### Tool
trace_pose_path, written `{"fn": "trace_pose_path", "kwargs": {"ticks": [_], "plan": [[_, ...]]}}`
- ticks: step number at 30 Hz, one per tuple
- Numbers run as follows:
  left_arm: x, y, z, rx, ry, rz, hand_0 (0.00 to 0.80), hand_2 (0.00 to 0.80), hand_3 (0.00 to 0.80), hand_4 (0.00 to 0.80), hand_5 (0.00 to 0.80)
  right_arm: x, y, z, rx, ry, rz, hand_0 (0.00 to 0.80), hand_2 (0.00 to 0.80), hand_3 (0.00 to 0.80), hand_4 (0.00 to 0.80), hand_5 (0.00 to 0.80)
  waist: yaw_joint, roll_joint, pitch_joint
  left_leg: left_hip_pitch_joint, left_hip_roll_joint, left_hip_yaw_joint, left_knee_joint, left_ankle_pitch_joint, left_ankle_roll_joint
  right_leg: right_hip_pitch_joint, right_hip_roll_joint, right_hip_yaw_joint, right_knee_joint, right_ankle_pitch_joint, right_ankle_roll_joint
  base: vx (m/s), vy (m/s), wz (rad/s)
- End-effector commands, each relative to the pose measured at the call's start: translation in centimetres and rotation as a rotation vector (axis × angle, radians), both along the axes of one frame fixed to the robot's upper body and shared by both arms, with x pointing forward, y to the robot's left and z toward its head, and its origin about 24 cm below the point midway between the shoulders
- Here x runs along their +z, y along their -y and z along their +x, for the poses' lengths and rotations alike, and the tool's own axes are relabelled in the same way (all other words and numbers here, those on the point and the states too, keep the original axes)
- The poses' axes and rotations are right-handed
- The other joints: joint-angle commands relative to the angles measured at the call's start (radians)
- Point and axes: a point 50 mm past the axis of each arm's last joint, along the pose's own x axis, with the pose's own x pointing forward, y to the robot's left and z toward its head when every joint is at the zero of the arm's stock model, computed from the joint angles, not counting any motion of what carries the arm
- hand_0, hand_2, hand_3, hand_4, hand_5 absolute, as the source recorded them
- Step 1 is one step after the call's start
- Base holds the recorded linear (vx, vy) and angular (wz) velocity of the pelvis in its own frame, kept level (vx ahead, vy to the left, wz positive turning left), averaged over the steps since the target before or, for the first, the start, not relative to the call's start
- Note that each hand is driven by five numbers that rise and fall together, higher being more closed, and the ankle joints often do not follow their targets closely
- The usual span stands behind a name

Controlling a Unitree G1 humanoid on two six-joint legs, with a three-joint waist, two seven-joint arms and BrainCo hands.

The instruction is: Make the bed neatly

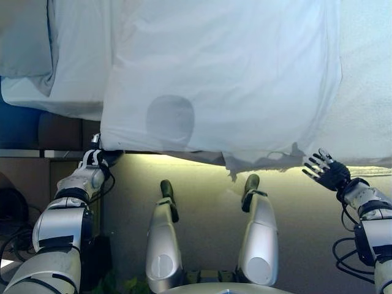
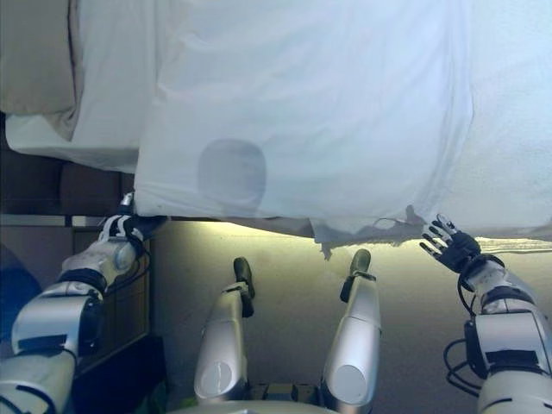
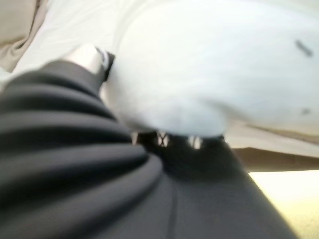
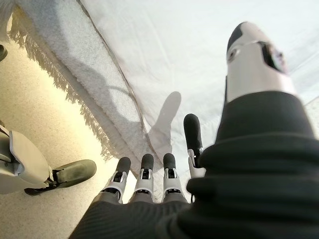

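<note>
A white duvet (image 1: 220, 73) lies across the bed and hangs over the near edge. My left hand (image 1: 92, 162) is at the duvet's near left corner. In the left wrist view its thumb (image 3: 92, 57) and fingers (image 3: 164, 141) close round a bulge of the white cloth (image 3: 199, 74). My right hand (image 1: 326, 172) is open with its fingers spread, just below the bed's near edge at the right and apart from the cloth. In the right wrist view its straight fingers (image 4: 148, 167) point at a white sheet (image 4: 189, 55) and a fringed blanket edge (image 4: 75, 89).
A beige pillow (image 1: 24, 43) lies at the far left on a white sheet (image 1: 73, 61). A dark wooden cabinet (image 1: 61, 131) stands by the bed at the left. Cream carpet (image 1: 202, 177) runs along the near side of the bed.
</note>
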Motion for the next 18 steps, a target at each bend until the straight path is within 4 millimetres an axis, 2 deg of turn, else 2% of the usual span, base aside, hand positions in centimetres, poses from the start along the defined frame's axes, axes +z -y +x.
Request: {"fn": "trace_pose_path", "kwargs": {"ticks": [1,8,9,10,18], "plan": [[6.7,-12.9,-5.5,0.456,0.14,0.127,0.8,0.8,0.8,0.8,0.8,1.1,1.0,-0.1,-0.015,0.018,-0.022,0.0,0.0,0.0,0.0,0.0,0.026,-0.018,0.004,-0.076,-0.022,0.008,0.11,-0.076,0.092,0.034,-0.055,0.041,-0.036,0.009,0.04,-0.057,0.017,-0.04],[5.8,-10.6,-4.1,0.305,0.131,0.118,0.8,0.8,0.8,0.8,0.8,1.8,0.7,0.7,-0.002,0.054,-0.01,0.0,0.0,0.0,0.0,0.0,0.026,-0.035,0.007,-0.105,-0.021,0.005,0.112,-0.069,0.098,0.011,-0.044,0.04,-0.047,0.029,0.045,-0.049,-0.01,0.02],[5.6,-10.2,-3.8,0.284,0.125,0.114,0.709,0.709,0.709,0.709,0.709,1.9,0.6,0.8,0.001,0.061,-0.008,0.0,0.0,0.0,0.0,0.0,0.026,-0.037,0.007,-0.111,-0.021,0.005,0.113,-0.067,0.099,0.006,-0.042,0.039,-0.048,0.032,0.045,-0.048,-0.015,0.05],[5.4,-9.8,-3.6,0.261,0.124,0.104,0.0,0.0,0.0,0.0,0.0,2.1,0.6,0.9,0.002,0.066,-0.006,0.0,0.0,0.0,0.0,0.0,0.025,-0.04,0.007,-0.114,-0.02,0.006,0.113,-0.067,0.099,0.002,-0.041,0.04,-0.05,0.033,0.046,-0.046,-0.012,0.03],[2.7,-6.3,-2.6,0.091,0.059,0.064,0.0,0.0,0.0,0.0,0.0,3.1,0.1,1.9,0.014,0.101,-0.006,0.0,0.0,0.0,0.0,0.0,0.019,-0.051,0.007,-0.172,-0.016,-0.002,0.14,-0.07,0.102,-0.057,-0.032,0.046,-0.02,0.031,0.045,-0.047,-0.008,0.0]]}}
